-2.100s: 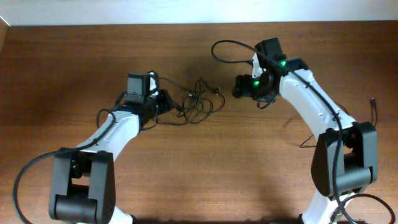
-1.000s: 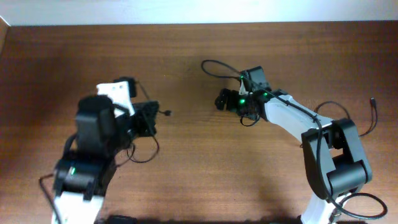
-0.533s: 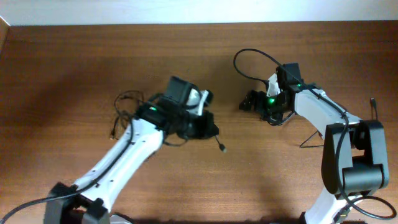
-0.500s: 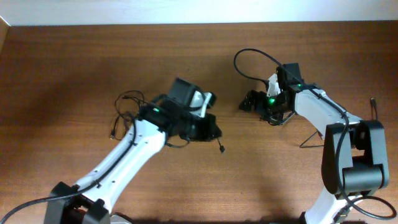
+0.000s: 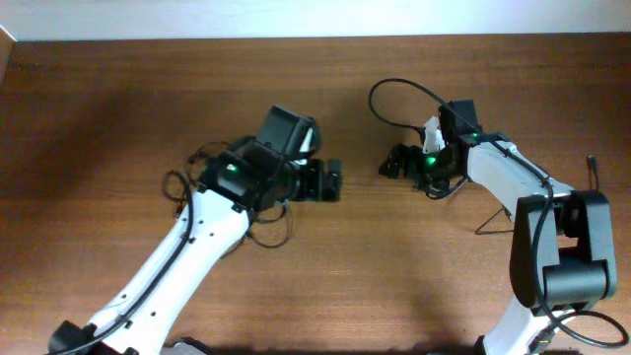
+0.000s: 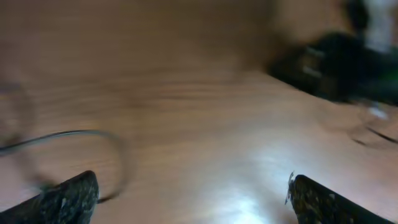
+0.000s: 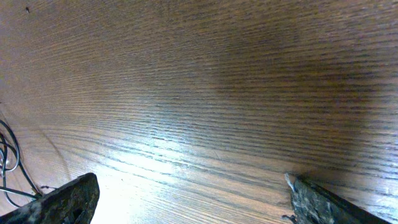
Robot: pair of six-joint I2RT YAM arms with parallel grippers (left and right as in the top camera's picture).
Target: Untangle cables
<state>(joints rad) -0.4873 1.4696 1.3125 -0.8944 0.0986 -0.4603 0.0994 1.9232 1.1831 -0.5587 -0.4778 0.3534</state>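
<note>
overhead, cables [image 5: 177, 180] loop beside the left arm [image 5: 197, 237] — left gripper [image 5: 330, 181] spread wide

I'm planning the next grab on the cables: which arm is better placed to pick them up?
Left, probably. The cables lie beside and under the left arm, with a loop showing in its wrist view, and the left hand is open. The right hand, also open, sits farther away.
</note>
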